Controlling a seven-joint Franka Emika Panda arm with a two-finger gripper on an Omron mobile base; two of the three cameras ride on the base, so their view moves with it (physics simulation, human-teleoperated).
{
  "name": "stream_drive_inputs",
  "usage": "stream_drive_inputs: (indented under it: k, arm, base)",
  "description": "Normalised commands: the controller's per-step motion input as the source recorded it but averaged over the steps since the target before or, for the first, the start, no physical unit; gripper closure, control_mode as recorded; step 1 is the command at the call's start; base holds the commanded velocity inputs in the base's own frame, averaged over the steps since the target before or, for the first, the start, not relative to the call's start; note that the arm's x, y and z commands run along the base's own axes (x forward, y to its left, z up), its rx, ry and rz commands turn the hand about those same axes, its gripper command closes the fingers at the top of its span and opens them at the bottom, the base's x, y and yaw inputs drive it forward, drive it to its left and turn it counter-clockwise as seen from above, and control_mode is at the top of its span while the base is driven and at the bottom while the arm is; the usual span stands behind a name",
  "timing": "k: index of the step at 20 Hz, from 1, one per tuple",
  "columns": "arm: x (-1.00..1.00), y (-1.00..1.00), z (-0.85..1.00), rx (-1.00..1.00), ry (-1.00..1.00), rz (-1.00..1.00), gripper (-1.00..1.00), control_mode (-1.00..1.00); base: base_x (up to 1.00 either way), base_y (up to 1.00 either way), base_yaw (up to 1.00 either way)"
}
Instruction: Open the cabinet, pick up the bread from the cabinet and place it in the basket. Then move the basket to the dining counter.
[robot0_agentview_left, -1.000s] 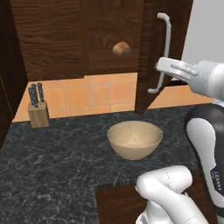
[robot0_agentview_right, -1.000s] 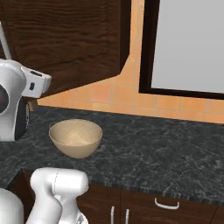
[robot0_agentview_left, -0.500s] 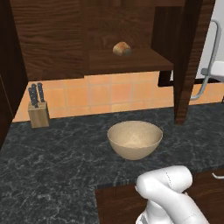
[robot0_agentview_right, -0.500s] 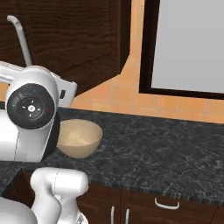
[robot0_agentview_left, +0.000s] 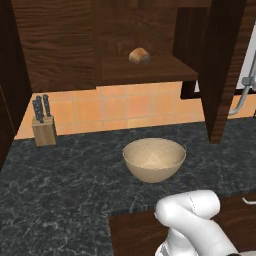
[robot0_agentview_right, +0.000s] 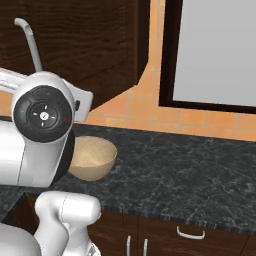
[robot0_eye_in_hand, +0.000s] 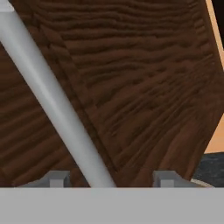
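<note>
- Left base view: dark brown wood-grain wall cabinet (robot0_agentview_left: 125, 45) stands open; its door (robot0_agentview_left: 222, 65) is swung out edge-on at right, w/ the silver bar handle (robot0_agentview_left: 244, 92) just past it.
- Small round brown bread roll (robot0_agentview_left: 139, 55) sits on the cabinet shelf, set back from the front edge, nothing touching it.
- Wide round tan basket w/ speckled beige inside (robot0_agentview_left: 154, 159) sits upright on the black speckled stone counter (robot0_agentview_left: 65, 185), below the shelf and a bit to the right of the bread; nothing in it.
- Wooden knife block w/ dark handles (robot0_agentview_left: 43, 126) at the back left of the counter, against the orange tile wall, well apart from the basket.
- Right base view: basket (robot0_agentview_right: 95, 157) partly hidden behind the white arm; handle (robot0_agentview_right: 31, 42) rises above the arm; big pale window w/ dark frame (robot0_agentview_right: 215, 52) at right.
- Hand view: gripper (robot0_eye_in_hand: 106, 180) right up against the door's wood face; handle (robot0_eye_in_hand: 52, 100) runs diagonally and comes down between the two dark tips.
- Jaws stand apart, one either side of the bar w/ gaps showing; can't tell if either tip touches it.
</note>
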Motion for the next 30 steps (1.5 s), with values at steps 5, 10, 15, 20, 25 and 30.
stream_drive_inputs:
  k: [5, 10, 15, 20, 25, 30]
  arm:
    - [-0.84, 0.08, 0.06, -0.10, 0.00, -0.04, -1.00, -1.00]
    - [-0.70, 0.84, 0.05, -0.54, 0.04, -0.17, -1.00, -1.00]
    - [-0.15, 0.77, 0.00, -0.75, 0.23, -0.16, -1.00, -1.00]
    - [0.51, 0.58, -0.10, -0.80, 0.11, -0.01, -1.00, -1.00]
    - [0.90, 0.27, -0.09, -0.65, 0.20, 0.01, -1.00, -1.00]
    - [1.00, 0.00, -0.01, -0.43, 0.46, -0.01, -1.00, -1.00]
  base:
    - [0.00, 0.00, 0.00]
    - [0.00, 0.00, 0.00]
    - [0.00, 0.00, 0.00]
    - [0.00, 0.00, 0.00]
    - [0.00, 0.00, 0.00]
    - [0.00, 0.00, 0.00]
